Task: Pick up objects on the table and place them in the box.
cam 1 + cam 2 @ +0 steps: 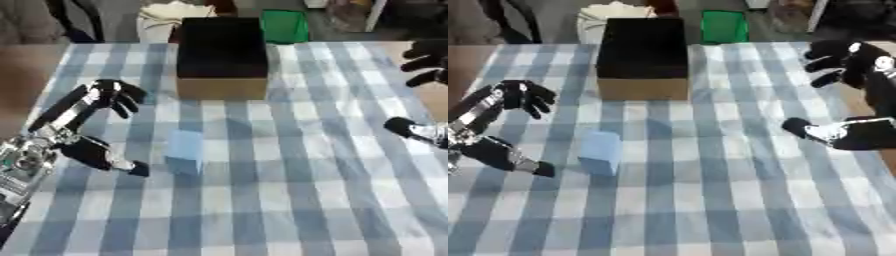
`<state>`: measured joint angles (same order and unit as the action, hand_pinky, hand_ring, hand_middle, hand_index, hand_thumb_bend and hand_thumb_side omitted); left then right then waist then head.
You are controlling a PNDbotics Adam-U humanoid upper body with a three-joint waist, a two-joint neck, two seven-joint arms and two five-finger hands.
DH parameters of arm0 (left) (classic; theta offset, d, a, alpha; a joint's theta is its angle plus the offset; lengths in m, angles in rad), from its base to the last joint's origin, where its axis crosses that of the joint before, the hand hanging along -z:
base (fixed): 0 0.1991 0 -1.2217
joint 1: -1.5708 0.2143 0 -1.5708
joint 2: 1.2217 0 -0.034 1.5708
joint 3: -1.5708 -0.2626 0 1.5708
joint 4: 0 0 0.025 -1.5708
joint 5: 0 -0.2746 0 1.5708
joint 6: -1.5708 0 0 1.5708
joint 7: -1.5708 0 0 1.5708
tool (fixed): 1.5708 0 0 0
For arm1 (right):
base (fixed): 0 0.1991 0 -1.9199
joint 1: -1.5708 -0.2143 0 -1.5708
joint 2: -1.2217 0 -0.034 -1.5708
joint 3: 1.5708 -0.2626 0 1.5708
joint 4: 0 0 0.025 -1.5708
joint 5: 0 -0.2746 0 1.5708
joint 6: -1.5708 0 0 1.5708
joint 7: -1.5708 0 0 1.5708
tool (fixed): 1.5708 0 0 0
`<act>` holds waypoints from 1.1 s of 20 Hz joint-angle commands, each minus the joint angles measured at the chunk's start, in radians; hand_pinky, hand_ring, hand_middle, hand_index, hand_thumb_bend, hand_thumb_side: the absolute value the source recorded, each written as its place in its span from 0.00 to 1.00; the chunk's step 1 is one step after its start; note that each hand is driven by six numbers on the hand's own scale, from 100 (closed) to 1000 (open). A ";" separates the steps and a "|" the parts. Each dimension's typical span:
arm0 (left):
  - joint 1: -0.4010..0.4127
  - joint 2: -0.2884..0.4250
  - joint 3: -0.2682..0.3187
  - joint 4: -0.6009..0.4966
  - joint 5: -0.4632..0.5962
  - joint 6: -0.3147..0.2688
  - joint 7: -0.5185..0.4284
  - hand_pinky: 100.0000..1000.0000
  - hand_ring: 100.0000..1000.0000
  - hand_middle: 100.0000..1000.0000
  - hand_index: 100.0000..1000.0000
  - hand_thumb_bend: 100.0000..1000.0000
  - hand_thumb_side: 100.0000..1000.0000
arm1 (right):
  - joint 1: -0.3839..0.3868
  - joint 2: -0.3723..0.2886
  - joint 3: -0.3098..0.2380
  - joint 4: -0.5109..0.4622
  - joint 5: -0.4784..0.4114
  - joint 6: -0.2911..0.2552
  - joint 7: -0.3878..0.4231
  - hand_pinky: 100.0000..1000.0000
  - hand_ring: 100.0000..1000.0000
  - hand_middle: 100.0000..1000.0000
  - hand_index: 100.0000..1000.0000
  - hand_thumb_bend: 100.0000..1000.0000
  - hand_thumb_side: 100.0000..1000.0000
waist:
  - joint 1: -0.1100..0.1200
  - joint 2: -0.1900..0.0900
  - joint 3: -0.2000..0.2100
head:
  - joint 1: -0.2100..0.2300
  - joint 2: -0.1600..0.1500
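Observation:
A pale blue block (pixel 185 151) stands on the checked tablecloth near the middle left. The open cardboard box (pixel 222 56), dark inside, sits beyond it at the far centre. My left hand (pixel 83 122) hovers just left of the block, fingers spread and thumb low, with nothing in it. At the table's right edge my right hand (pixel 859 95) is also open and empty, its fingers pointing left and its thumb below them.
The blue and white checked tablecloth (pixel 289 200) covers the table. Behind the box are a green container (pixel 285 26) and a white bag (pixel 166 20). Bare wooden table shows at the far left edge (pixel 26 70).

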<state>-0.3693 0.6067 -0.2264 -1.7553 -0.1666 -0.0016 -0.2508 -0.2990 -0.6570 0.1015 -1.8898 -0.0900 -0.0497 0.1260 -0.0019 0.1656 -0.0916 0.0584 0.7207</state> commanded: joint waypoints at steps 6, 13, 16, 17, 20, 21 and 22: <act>-0.124 0.045 -0.085 0.052 -0.033 0.046 -0.049 0.55 0.58 0.58 0.74 1.00 0.08 | -0.009 -0.027 0.003 -0.001 0.002 -0.001 0.012 0.63 0.75 0.73 0.84 0.59 0.00 | 0.004 -0.023 -0.008 | 0.004 0.008; -0.205 0.016 -0.149 0.169 -0.078 0.042 -0.092 0.56 0.56 0.56 0.71 1.00 0.09 | -0.009 -0.026 0.007 0.001 0.000 0.000 0.015 0.63 0.74 0.73 0.84 0.59 0.00 | 0.007 -0.027 -0.016 | 0.008 0.011; -0.222 0.005 -0.168 0.212 -0.101 0.032 -0.110 0.56 0.56 0.55 0.70 1.00 0.09 | -0.009 -0.026 0.008 0.002 -0.001 0.000 0.016 0.63 0.74 0.73 0.85 0.59 0.00 | 0.008 -0.027 -0.017 | 0.009 0.013; -0.225 0.002 -0.173 0.223 -0.108 0.029 -0.115 0.56 0.55 0.55 0.70 1.00 0.08 | -0.009 -0.026 0.008 0.002 -0.001 0.000 0.016 0.63 0.74 0.73 0.85 0.59 0.00 | 0.008 -0.027 -0.017 | 0.009 0.014; -0.230 -0.005 -0.185 0.249 -0.126 0.021 -0.126 0.56 0.55 0.54 0.70 1.00 0.10 | -0.008 -0.025 0.007 0.002 -0.001 0.000 0.016 0.63 0.74 0.73 0.85 0.59 0.00 | 0.008 -0.026 -0.017 | 0.010 0.016; -0.231 -0.007 -0.188 0.255 -0.131 0.019 -0.127 0.56 0.55 0.54 0.70 1.00 0.10 | -0.008 -0.025 0.007 0.003 -0.001 0.000 0.016 0.63 0.74 0.73 0.85 0.59 0.00 | 0.008 -0.026 -0.016 | 0.010 0.016; -0.232 -0.009 -0.190 0.261 -0.136 0.017 -0.127 0.56 0.55 0.54 0.70 1.00 0.10 | -0.008 -0.024 0.007 0.003 -0.001 0.000 0.016 0.63 0.74 0.73 0.85 0.59 0.00 | 0.008 -0.026 -0.016 | 0.010 0.016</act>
<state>-0.5807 0.5870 -0.4194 -1.4930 -0.2955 0.0193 -0.3745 -0.2988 -0.6570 0.1176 -1.8784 -0.0901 -0.0460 0.1384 0.0069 0.1542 -0.1083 0.0664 0.7299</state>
